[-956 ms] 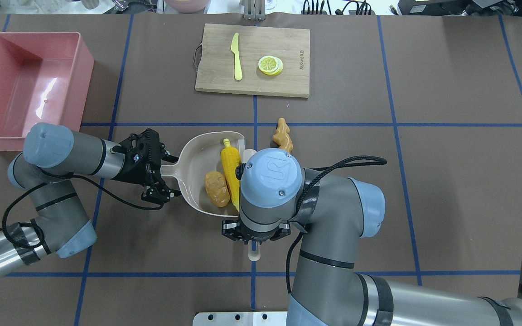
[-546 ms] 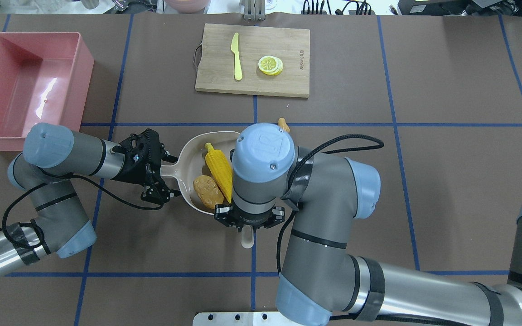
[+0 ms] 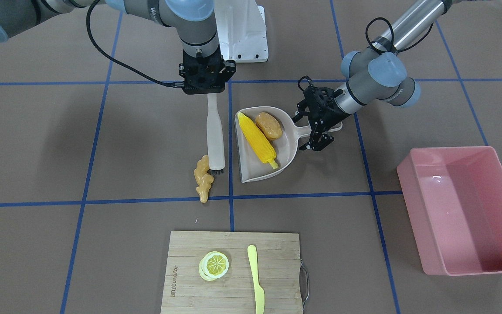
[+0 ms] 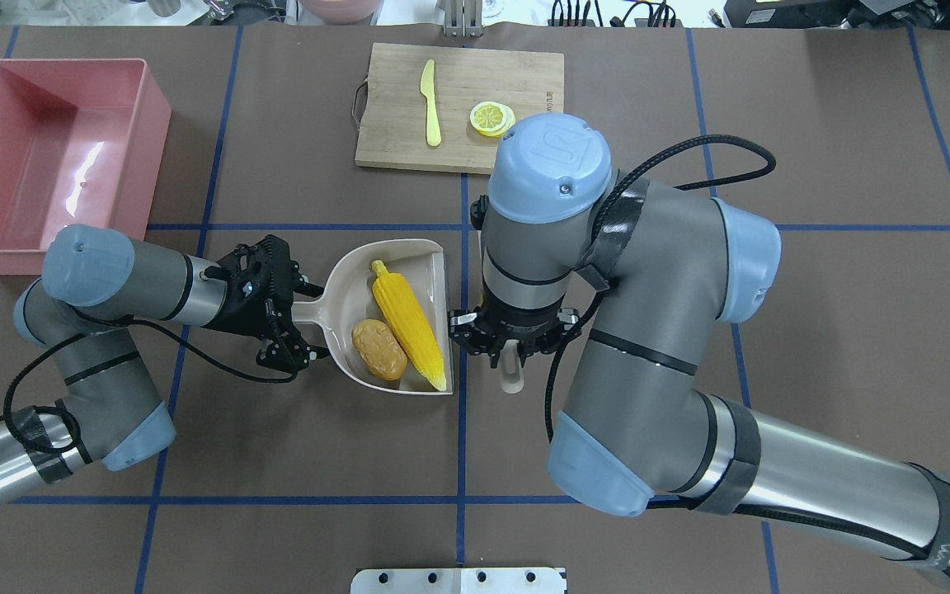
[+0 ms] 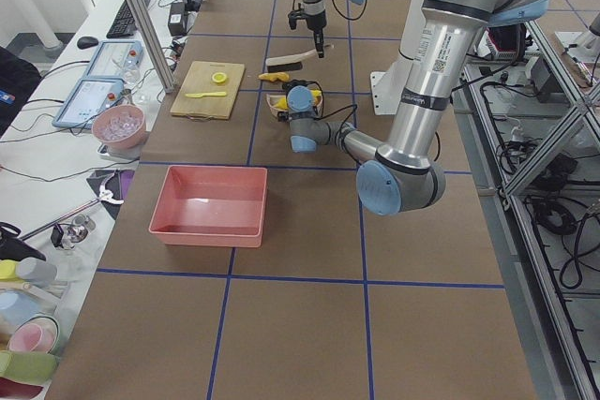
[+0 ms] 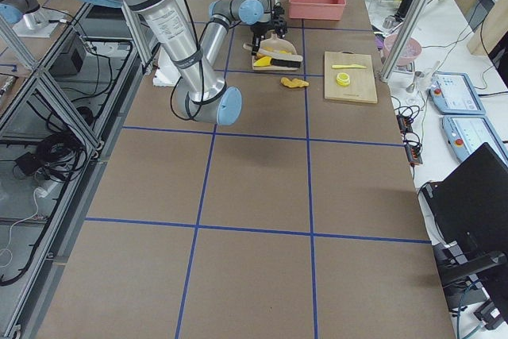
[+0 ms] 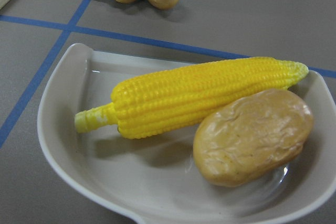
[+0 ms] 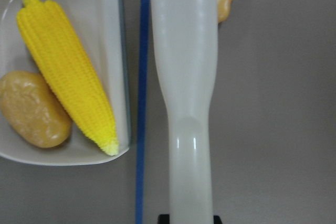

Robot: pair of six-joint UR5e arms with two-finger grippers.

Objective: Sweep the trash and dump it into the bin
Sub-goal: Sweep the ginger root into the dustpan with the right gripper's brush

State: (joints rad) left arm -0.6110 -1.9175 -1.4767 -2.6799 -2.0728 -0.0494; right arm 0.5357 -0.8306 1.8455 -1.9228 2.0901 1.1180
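Note:
The beige dustpan (image 4: pixel 351 276) holds the yellow corn cob (image 4: pixel 409 326) and the brown potato (image 4: pixel 378 349). My left gripper (image 4: pixel 298 318) is open around the dustpan's handle, and the pan lies flat on the table. My right gripper (image 3: pixel 209 92) is shut on a white brush (image 3: pixel 215 135) just right of the pan's open edge. The brush head is lifted clear of the tan ginger root (image 3: pixel 203 178), which lies on the table outside the pan, on the brush's far side from it. My right arm hides the ginger in the overhead view. The pink bin (image 4: pixel 46 157) stands empty at the far left.
A wooden cutting board (image 4: pixel 524 148) at the far middle carries a pale yellow knife (image 4: pixel 430 103) and a lemon slice (image 4: pixel 491 118). My right arm's elbow reaches over the table's middle, near the board.
The brush pushed the corn and potato deeper into the pan, then my right arm drew it back out to the right and farther off, beside the ginger. The left arm has not moved.

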